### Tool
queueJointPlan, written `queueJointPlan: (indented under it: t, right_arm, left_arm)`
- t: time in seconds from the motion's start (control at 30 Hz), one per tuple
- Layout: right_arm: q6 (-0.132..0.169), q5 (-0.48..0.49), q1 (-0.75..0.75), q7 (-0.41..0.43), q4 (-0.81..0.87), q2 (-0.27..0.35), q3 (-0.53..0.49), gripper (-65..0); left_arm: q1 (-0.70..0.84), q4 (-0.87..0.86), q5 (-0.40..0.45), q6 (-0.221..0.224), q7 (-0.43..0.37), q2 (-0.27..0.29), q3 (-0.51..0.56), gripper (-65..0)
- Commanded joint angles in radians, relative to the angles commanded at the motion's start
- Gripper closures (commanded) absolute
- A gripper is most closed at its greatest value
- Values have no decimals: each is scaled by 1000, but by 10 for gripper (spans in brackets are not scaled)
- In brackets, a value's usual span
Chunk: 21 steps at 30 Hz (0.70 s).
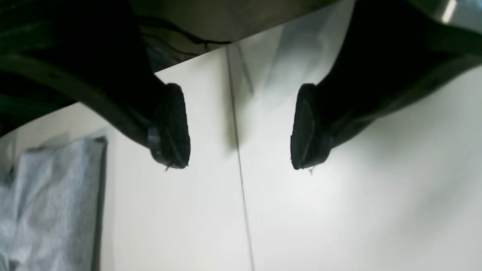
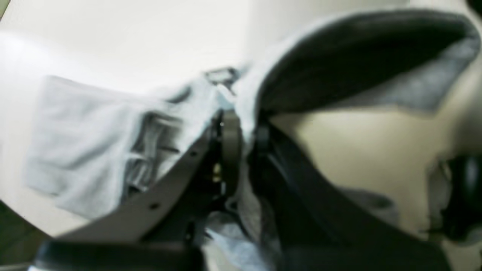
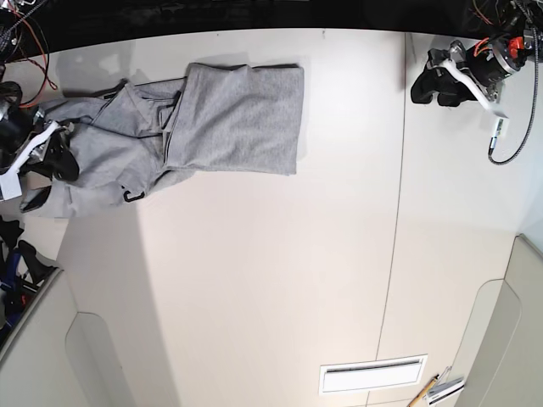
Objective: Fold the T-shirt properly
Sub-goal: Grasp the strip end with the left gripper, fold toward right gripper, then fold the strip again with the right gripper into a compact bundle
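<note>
Light heather-grey cotton T-shirt (image 3: 229,119) lies part-folded at the white bench's (image 3: 271,271) far left edge. Right pincer (image 2: 241,143) is clenched on its hem, probably to drag a fold. Left pincer (image 1: 241,126) is released, parked at the far right corner, clear of cloth.

A robotics lab or test bench is suggested. A broad, plain white table (image 3: 271,280) made of joined panels is seen from a camera mounted overhead, with a narrow seam (image 3: 392,246) running across it. Bundles of red and black cables (image 3: 30,38) are strung along the far edge, and a black cable (image 3: 526,110) is looped beside one arm's mount. A white label strip (image 3: 372,374) is fixed to the tabletop, and some pens or small tools (image 3: 437,388) are left near its edge.
</note>
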Motion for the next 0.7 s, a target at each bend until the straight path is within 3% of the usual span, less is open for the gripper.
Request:
queueJointPlan:
  t: [0.13,0.27,0.4,0.53,0.63,0.67,0.7]
  right_arm:
    - [-2,-16,-1,-5,172,-113,-42,0]
    - [-3,-84,-43,22,272,-185,-187,0]
    - [-6,-162,-59,52,263,-199,-388,0]
    - [-30,-290,-59,90,250,-199,-591,0]
    - [-45,-367,-59,91,235,-199,-724,0]
    - [-48,-388,-59,93,220,-199,-761,-37]
    - [-52,-402,-59,95,200,-199,-795,-143]
  left_arm:
    - [-8,-64,4,0,-37,0,145,-449]
    - [-65,-141,54,0,-72,7,284,-449]
    - [-122,-173,53,0,-62,49,335,-449]
    - [-138,-173,52,0,-41,110,352,-449]
    - [-138,-173,52,0,-37,122,358,-449]
    - [-138,-173,52,0,-34,121,358,-449]
    - [-138,-173,52,0,-33,121,358,-449]
